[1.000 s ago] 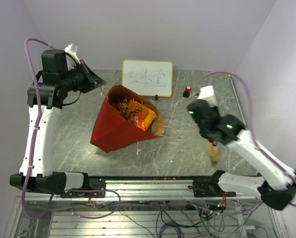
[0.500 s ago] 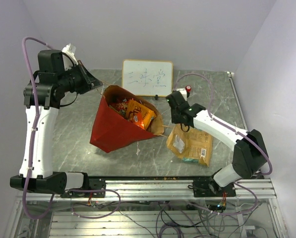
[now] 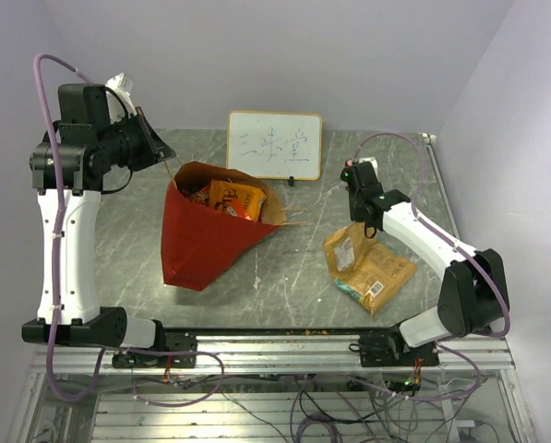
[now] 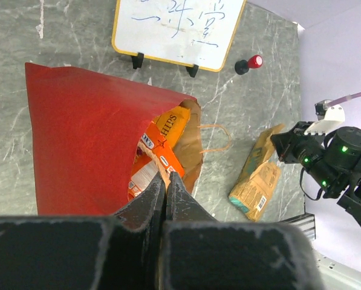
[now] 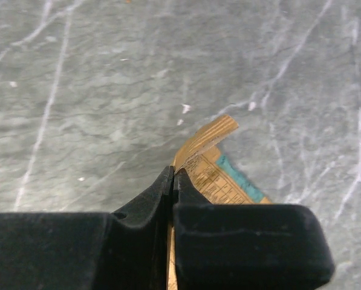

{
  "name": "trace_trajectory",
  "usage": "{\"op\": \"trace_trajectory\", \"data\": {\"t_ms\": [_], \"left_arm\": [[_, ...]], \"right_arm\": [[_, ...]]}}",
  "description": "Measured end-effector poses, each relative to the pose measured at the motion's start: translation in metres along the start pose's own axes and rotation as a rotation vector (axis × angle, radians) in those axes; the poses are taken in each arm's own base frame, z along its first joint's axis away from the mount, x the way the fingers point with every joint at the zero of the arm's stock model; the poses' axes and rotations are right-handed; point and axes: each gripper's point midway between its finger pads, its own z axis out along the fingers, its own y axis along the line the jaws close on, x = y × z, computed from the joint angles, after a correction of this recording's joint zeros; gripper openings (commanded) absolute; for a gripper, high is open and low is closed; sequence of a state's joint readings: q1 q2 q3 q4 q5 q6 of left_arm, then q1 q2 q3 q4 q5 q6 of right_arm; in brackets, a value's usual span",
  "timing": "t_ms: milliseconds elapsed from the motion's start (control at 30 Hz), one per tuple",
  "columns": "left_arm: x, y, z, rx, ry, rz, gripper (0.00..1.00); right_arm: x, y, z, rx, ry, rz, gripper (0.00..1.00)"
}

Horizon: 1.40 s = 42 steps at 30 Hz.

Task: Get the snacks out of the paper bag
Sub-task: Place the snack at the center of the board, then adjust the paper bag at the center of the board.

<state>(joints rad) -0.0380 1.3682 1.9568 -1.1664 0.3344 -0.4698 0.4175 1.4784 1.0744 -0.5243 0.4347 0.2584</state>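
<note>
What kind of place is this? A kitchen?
Probably a robot lab test bench, not a kitchen: left arm and right arm bolted to a metal rail, loose cables below, a small whiteboard.

The top view looks down on the whole counter (image 3: 284,277). The left wrist view, high, shares the paper bag (image 4: 83,133); the right wrist view sits close.

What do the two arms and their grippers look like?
Both the left arm and the right arm have white links with black joints. A pale purple cable runs along each. The left gripper and right gripper have black tapered fingers. Green lights glow on the right arm.
</note>
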Motion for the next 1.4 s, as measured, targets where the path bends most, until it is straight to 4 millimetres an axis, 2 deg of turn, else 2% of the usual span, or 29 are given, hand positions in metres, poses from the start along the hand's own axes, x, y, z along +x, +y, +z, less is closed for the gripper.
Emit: {"op": "trace_trajectory", "data": {"t_ms": [167,300,367,500,533,600,667,767,900,1033,1233,1267,1333,1400], "left_arm": [[0.001,-0.001,0.002,0.012,0.007,-0.003,0.07],[0.005,-0.003,0.005,0.035,0.018,-0.012,0.07],[0.004,-0.005,0.006,0.048,0.018,-0.01,0.07],[0.005,-0.007,0.005,0.062,0.022,-0.009,0.07],[0.005,-0.008,0.005,0.066,0.023,-0.009,0.07],[0.005,-0.009,0.006,0.072,0.023,-0.007,0.07],[0.006,-0.008,0.007,0.077,0.024,-0.007,0.07],[0.009,-0.008,0.009,0.087,0.026,-0.008,0.07],[0.011,-0.009,0.01,0.103,0.027,-0.011,0.07],[0.013,-0.012,0.011,0.12,0.032,-0.012,0.07],[0.016,-0.012,0.013,0.125,0.044,-0.012,0.07],[0.016,-0.013,0.013,0.127,0.046,-0.01,0.07],[0.017,-0.014,0.013,0.129,0.048,-0.009,0.07],[0.017,-0.014,0.014,0.129,0.051,-0.012,0.07]], "right_arm": [[0.001,-0.025,0.006,0.052,0.013,-0.019,0.0],[-0.005,-0.02,0.01,0.017,0.022,-0.029,0.02],[-0.011,-0.009,0.016,-0.026,0.03,-0.03,0.11],[-0.025,0.019,0.029,-0.113,0.063,-0.029,0.43],[-0.029,0.025,0.031,-0.135,0.069,-0.019,0.48],[-0.043,0.041,0.03,-0.209,0.079,-0.01,0.59],[-0.055,0.055,0.023,-0.29,0.077,0.0,0.75],[-0.067,0.082,0.003,-0.465,0.06,0.015,0.83],[-0.056,0.118,-0.018,-0.722,0.098,0.01,0.83],[-0.036,0.141,-0.016,-0.855,0.181,0.008,0.8],[-0.004,0.156,0.025,-0.876,0.328,-0.005,0.54],[0.0,0.158,0.03,-0.879,0.343,-0.007,0.46],[0.007,0.163,0.037,-0.892,0.368,-0.011,0.21],[0.01,0.166,0.034,-0.905,0.384,-0.01,0.03]]}}
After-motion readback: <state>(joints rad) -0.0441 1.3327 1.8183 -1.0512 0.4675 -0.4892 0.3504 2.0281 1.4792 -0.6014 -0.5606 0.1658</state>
